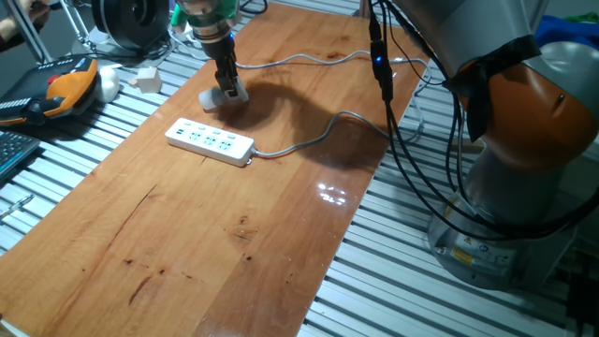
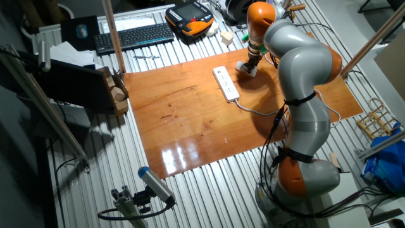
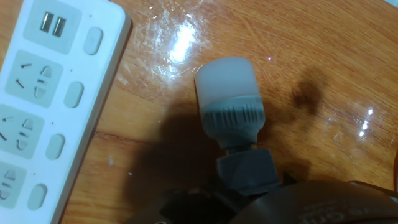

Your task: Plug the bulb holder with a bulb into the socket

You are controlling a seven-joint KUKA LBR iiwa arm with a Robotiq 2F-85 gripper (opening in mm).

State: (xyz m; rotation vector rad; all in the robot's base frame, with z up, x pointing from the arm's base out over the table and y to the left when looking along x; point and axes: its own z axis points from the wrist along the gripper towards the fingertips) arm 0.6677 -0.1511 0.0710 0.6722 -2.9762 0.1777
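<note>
The bulb holder with a bulb [image 1: 217,98] lies on its side on the wooden table, just behind the socket [image 1: 211,141], a long white power strip with a grey cable [image 1: 314,139]. My gripper [image 1: 227,90] stands straight down on the holder's plug end, with the fingers just closing on it. In the hand view the round bulb [image 3: 229,102] points away from me, the holder's grey base [image 3: 247,171] sits at my fingers, and the strip [image 3: 43,106] lies to the left. The other fixed view shows the gripper [image 2: 249,67] beside the strip [image 2: 226,82].
A plain white cube block [image 1: 147,79] and an orange teach pendant [image 1: 65,84] lie on the slatted bench left of the table. A keyboard [image 2: 133,36] is also left of the table. A second cable [image 1: 309,58] crosses the back of the table.
</note>
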